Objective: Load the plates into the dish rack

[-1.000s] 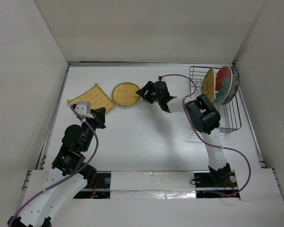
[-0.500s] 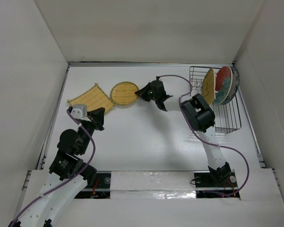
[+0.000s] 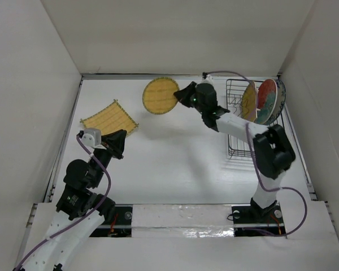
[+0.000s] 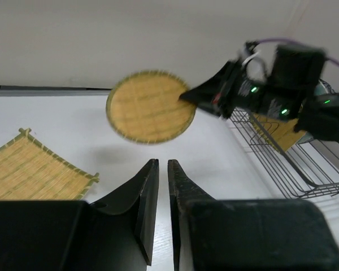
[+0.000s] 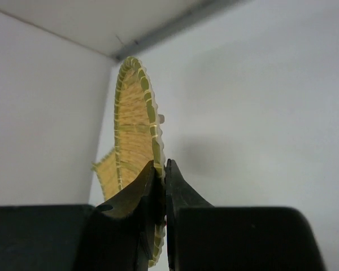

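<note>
Top external view: right gripper (image 3: pixel 183 97) clamps the round bamboo plate (image 3: pixel 160 95) by its rim, aloft near the far edge. The dish rack (image 3: pixel 235 144) lies rightward, toward the far-right corner. Left gripper (image 3: pixel 122 137) is empty, its jaws nearly together.

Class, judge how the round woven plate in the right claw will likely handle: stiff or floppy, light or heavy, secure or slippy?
Probably stiff: the round woven plate looks flat though the right claw pinches only its rim. Likely light, since that edge grip alone holds it aloft. It may pivot in so small a pinch.
</note>
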Tool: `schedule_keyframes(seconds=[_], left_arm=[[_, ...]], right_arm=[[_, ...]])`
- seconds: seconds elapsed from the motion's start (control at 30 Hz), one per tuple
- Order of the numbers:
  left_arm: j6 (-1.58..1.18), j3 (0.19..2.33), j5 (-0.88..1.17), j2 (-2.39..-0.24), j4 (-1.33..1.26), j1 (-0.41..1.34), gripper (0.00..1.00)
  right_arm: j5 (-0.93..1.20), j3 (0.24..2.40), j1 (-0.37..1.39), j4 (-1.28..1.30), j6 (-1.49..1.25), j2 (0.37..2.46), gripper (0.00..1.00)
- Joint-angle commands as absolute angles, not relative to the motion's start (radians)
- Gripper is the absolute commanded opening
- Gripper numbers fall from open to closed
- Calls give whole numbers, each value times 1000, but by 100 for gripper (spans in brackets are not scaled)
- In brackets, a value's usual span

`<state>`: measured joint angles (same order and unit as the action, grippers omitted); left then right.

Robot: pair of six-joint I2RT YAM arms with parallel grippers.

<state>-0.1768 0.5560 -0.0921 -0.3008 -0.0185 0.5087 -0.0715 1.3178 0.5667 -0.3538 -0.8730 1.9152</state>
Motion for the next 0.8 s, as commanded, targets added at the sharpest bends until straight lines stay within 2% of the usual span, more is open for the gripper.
schedule_keyframes(seconds=[0.0,0.13,0.17,0.37,0.67,0.77], left_arm=[[-178,574,-54,-262,-66,506,10],[-181,571,-35,-219,-71,506,11],[-183,572,-37,-201,-71,520,11],[-181,574,-51,-141,-64,551,13],[-192,571,-49,-91,-57,551,14],[-198,565,-45,-94,-60,551,16]], right_arm=[[-185,1283,506,-421,-694,1653,0],[-313,1212,407,-260,-494,1432,0],[-410,1207,397,-182,-406,1363,0],[-629,1227,287,38,-148,1223,0],[-730,1469,252,228,104,1411,0],[-845,1488,290,201,216,1492,0]])
